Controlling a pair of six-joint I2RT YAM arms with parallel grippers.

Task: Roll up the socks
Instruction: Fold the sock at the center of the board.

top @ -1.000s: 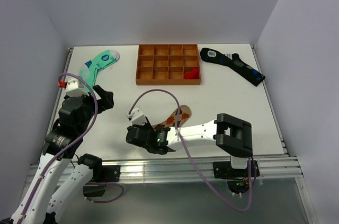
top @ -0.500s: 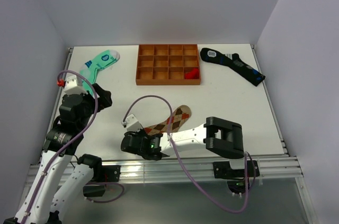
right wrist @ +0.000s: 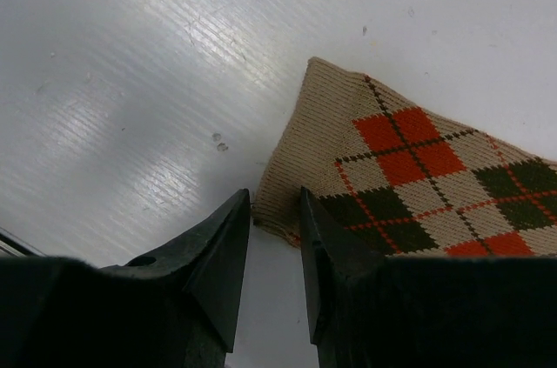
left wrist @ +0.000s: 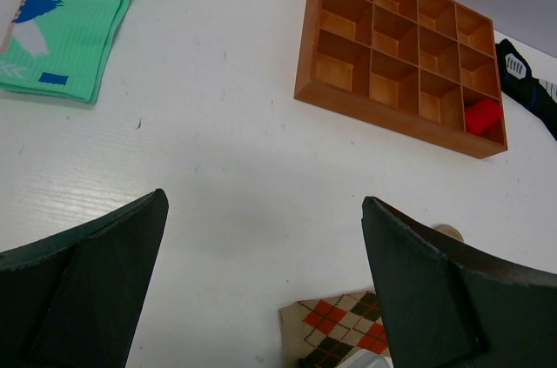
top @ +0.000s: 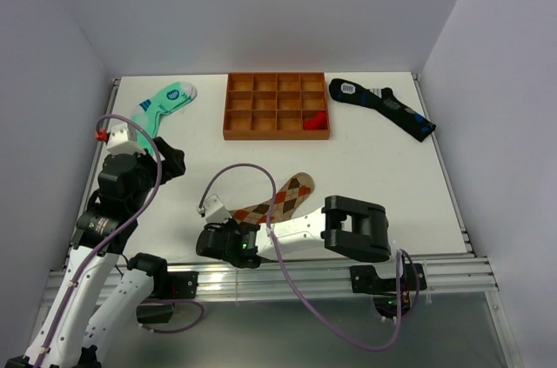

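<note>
Argyle sock [top: 284, 198] x1, mint [top: 162, 105] x1, blk [top: 384, 107] x1

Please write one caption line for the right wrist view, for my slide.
Right gripper straddling the tan edge of the argyle sock on a white table.

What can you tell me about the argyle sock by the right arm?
The argyle sock is tan-brown knit with orange-red, cream and dark diamonds crossed by thin lines. It lies flat and unrolled on the white table, slanting from the near edge toward the middle, apart from the wooden tray. Its plain ribbed tan end sits between the fingertips of the right claw; whether they pinch it yet cannot be told.
</note>
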